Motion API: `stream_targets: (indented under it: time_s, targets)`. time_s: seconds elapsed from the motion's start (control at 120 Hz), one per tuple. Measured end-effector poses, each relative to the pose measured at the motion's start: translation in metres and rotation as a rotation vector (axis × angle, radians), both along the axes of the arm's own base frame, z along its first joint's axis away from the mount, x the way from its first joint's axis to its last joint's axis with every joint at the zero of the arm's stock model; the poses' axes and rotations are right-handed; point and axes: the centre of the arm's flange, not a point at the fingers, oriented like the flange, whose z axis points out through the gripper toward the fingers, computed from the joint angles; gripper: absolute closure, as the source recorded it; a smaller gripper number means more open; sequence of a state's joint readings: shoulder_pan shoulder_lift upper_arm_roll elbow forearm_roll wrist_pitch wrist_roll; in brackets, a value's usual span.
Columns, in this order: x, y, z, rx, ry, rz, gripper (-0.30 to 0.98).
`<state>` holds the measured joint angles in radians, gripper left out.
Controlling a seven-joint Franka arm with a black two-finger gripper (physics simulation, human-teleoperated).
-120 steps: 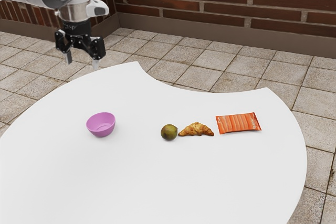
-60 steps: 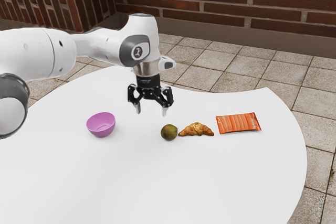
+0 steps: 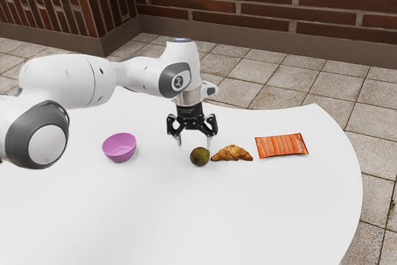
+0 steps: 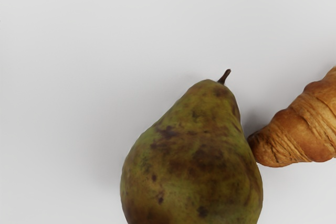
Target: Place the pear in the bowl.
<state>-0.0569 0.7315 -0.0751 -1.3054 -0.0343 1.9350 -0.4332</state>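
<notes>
My gripper is open in the exterior view, its fingers pointing down just above and behind the pear, with nothing held. The green-brown pear lies on its side in the wrist view, large and close under my hand, its stem pointing away. A purple bowl stands upright on the table, toward the exterior view's left from the pear, and its visible inside holds nothing.
A croissant lies right beside the pear, and its tip comes up close to the pear's side. Farther toward the exterior view's right is an orange packet. All rest on a white round-edged table.
The arm has swung from the exterior view's upper left over the table, and my gripper has come down close to the pear. Pear, bowl, croissant and packet have stayed put.
</notes>
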Motion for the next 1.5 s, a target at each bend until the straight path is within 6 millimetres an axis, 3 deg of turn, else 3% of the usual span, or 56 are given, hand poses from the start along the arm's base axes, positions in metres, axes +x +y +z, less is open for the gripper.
stream_targets:
  time_s: [0.175, 0.783, 0.983, 1.367, 1.5]
  targets:
    - [0.008, -0.011, -0.011, -0.005, -0.016, -0.029, 0.00]
    - [0.008, -0.009, -0.054, -0.005, 0.009, -0.044, 0.00]
    - [0.009, -0.004, -0.056, -0.009, 0.009, -0.037, 0.00]
    - [0.009, -0.002, -0.055, -0.031, 0.008, -0.022, 0.26]
    - [0.009, -0.002, -0.055, -0.030, 0.008, -0.023, 0.29]
